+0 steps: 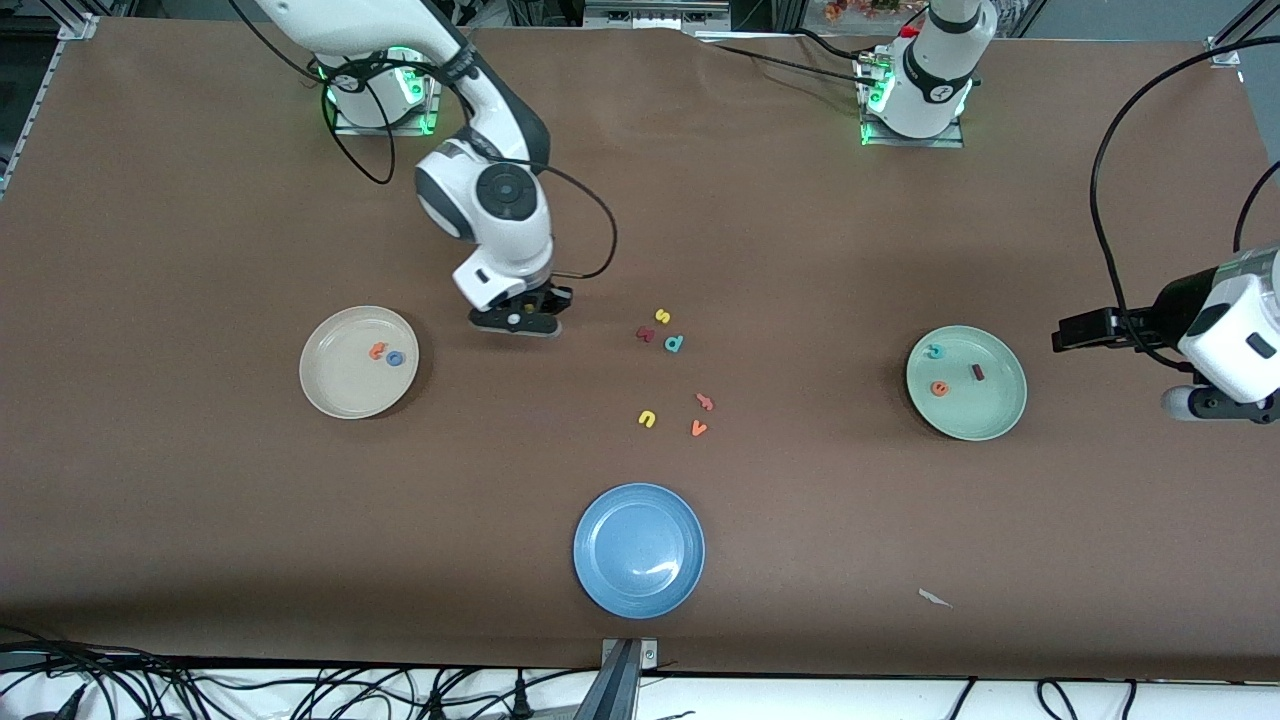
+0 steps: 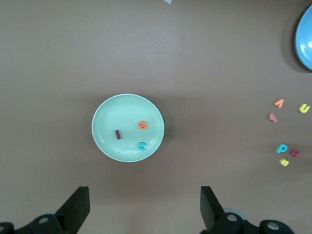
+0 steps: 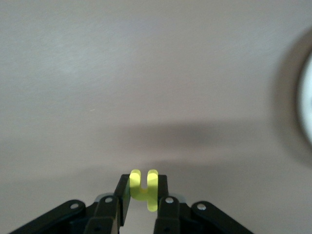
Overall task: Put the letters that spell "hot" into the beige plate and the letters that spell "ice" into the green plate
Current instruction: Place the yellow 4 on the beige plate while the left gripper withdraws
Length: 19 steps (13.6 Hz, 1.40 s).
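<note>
My right gripper [image 1: 516, 322] is shut on the yellow "h" [image 3: 144, 187] and hangs over bare table between the beige plate [image 1: 340, 390] and the loose letters. In the beige plate lie the orange "t" [image 1: 377, 351] and the blue "o" [image 1: 394, 358]. The green plate [image 1: 985, 415] holds the teal "c" [image 1: 935, 351], the orange "e" [image 1: 939, 388] and the dark red "i" [image 1: 978, 372]. My left gripper [image 2: 145, 207] waits open and empty at the left arm's end of the table, beside the green plate [image 2: 100, 119].
Loose letters lie mid-table: yellow "s" [image 1: 662, 316], a dark red letter [image 1: 645, 334], teal "d" [image 1: 674, 343], a salmon-pink letter [image 1: 704, 401], yellow "u" [image 1: 647, 418], orange "v" [image 1: 699, 428]. A blue plate [image 1: 639, 575] sits nearer the front camera. A white scrap [image 1: 934, 598] lies near the front edge.
</note>
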Motion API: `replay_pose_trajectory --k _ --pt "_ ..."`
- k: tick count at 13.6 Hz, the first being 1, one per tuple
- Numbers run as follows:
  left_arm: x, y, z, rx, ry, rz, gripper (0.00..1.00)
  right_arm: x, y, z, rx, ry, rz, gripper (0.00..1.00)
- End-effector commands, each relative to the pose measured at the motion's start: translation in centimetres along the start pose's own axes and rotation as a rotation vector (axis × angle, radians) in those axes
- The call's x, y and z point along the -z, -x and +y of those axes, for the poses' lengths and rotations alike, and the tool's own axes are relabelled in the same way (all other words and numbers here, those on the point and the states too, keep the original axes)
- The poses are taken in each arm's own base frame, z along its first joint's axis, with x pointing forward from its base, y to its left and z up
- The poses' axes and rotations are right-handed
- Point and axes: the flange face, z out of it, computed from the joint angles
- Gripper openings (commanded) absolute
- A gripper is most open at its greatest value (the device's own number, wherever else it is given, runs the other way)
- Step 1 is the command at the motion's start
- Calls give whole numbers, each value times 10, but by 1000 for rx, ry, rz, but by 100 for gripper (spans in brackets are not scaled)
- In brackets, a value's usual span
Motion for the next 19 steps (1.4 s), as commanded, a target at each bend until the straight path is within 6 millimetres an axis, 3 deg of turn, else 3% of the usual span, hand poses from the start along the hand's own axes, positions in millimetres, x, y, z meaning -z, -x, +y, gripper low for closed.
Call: replay_pose_trajectory --k 1,3,5,8,11,14,16,18,19 --pt "5 15 -2 17 25 50 100 24 -14 64 126 38 -51 9" --pt "5 23 -1 17 26 74 100 29 -31 114 201 56 -82 10" --pt "3 26 -2 18 26 71 100 31 -43 150 259 59 -110 10" --pt "-4 33 -9 33 30 130 100 21 -64 214 336 58 -141 10" --pt "-6 30 -15 43 32 141 100 10 -75 259 387 52 -156 12" --pt "-9 29 -16 40 30 130 100 5 -78 272 385 49 -161 31" --pt "-8 29 -17 38 19 133 100 4 -78 273 369 31 -159 65" --pt "1 29 -14 26 15 152 100 4 -79 276 352 19 -160 83" --pt "6 29 -15 28 17 162 100 6 -80 276 351 20 -157 86"
